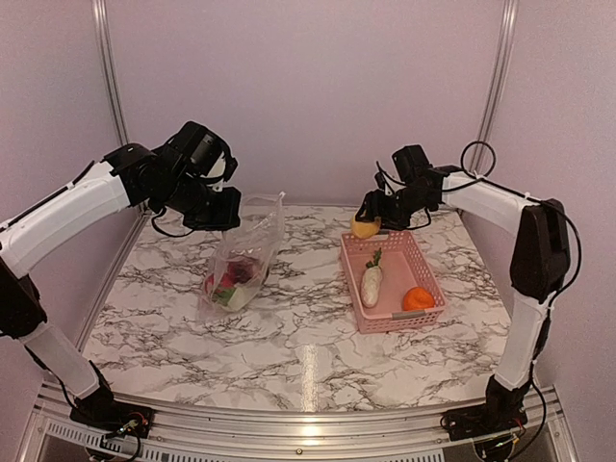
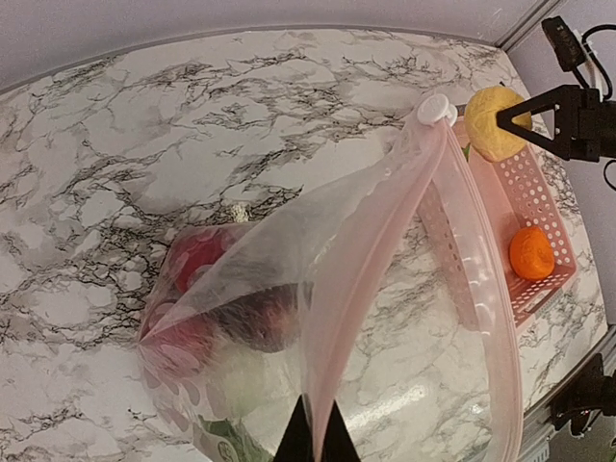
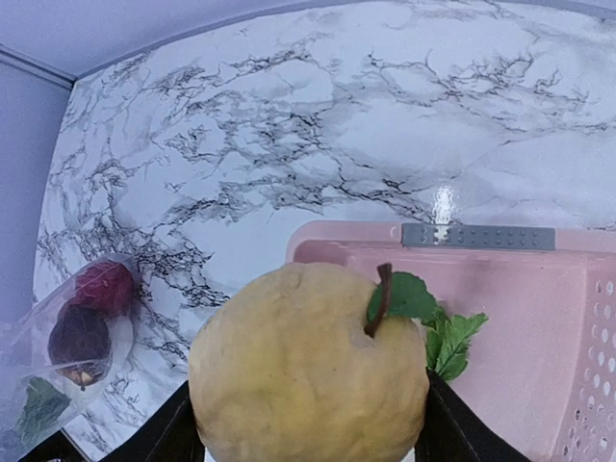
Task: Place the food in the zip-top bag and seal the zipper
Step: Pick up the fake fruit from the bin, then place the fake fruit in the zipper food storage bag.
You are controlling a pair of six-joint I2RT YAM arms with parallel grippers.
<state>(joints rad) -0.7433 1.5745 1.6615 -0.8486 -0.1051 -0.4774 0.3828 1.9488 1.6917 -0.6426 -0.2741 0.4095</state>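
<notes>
Hold the zip-top bag [image 1: 241, 265] mouth up and bring the yellow fruit [image 1: 365, 228] over.
Your left gripper [image 2: 316, 438] is pinched on the bag's mouth edge. Your right gripper [image 1: 369, 222] clamps the fruit above the pink basket's [image 1: 399, 320] far-left corner; release only inside the opening.

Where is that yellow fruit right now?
The yellow toy fruit is gripped in the right pincer over the pink basket's far left corner, at the right of the top view.

White marble-patterned table [image 1: 173, 327], grey-veined, glossy (light glare [image 1: 308, 364] near its front edge). Plain lilac walls [image 1: 308, 96] behind and beside the table. Aluminium posts [image 1: 108, 67] at its rear corners.
</notes>
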